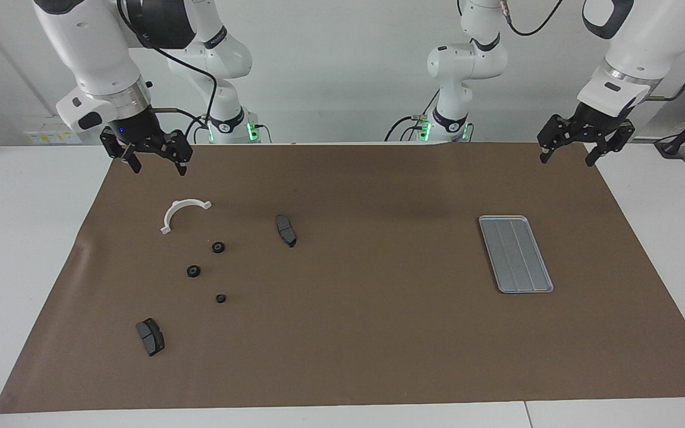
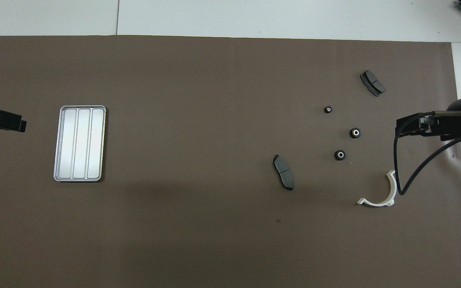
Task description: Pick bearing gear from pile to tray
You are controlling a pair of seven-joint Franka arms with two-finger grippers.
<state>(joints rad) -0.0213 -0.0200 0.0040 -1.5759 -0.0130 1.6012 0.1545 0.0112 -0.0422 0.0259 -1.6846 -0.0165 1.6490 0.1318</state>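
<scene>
Pile (image 1: 200, 261) and tray (image 1: 515, 254) lie well apart.

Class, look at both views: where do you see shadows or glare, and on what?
Facing view: a soft broad shadow lies on the brown mat between the tray and the scattered parts. Overhead view: the tray shines pale, and a darker band crosses the mat beneath it.

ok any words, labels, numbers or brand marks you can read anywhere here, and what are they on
None can be read.
Dark band on the right arm: pale lettering, too small to read.
Dark band on the left arm's base: a pale mark, unreadable.
Tray, three black rings, two grey pad-shaped plates, white curved bracket: no markings visible.
</scene>
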